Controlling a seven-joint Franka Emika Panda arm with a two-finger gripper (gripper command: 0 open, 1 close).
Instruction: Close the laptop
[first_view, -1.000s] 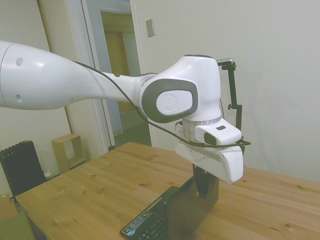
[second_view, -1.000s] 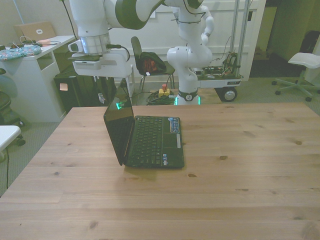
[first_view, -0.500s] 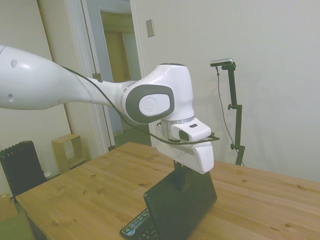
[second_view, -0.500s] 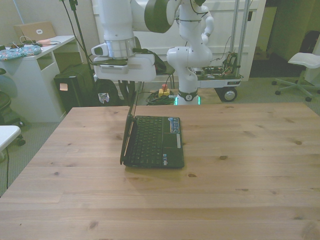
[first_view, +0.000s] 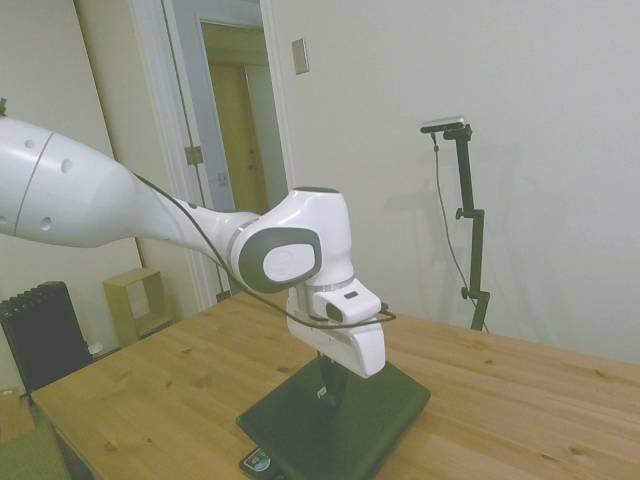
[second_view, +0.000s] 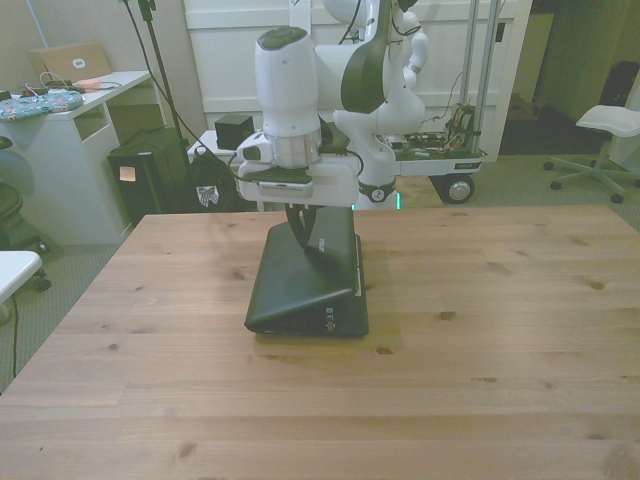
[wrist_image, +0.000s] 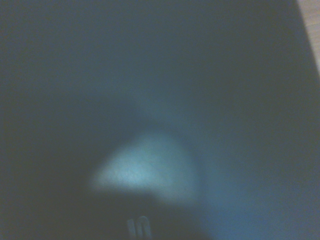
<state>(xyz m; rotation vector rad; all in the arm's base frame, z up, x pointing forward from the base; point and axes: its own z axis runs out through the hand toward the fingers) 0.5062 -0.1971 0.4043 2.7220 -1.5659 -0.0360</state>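
The black laptop (second_view: 305, 280) sat on the wooden table (second_view: 500, 330), its lid pushed nearly flat over the keyboard where half a second earlier it had stood close to upright. The gripper (second_view: 303, 228) had come down with it and pressed on the lid's back; its fingers were closed. Up close, the wrist view was filled by the dark lid (wrist_image: 200, 75).

My gripper (second_view: 305, 232) rests on the laptop (second_view: 300, 285) lid; the laptop lies on the table (second_view: 500, 330), lid tilted low over its base.
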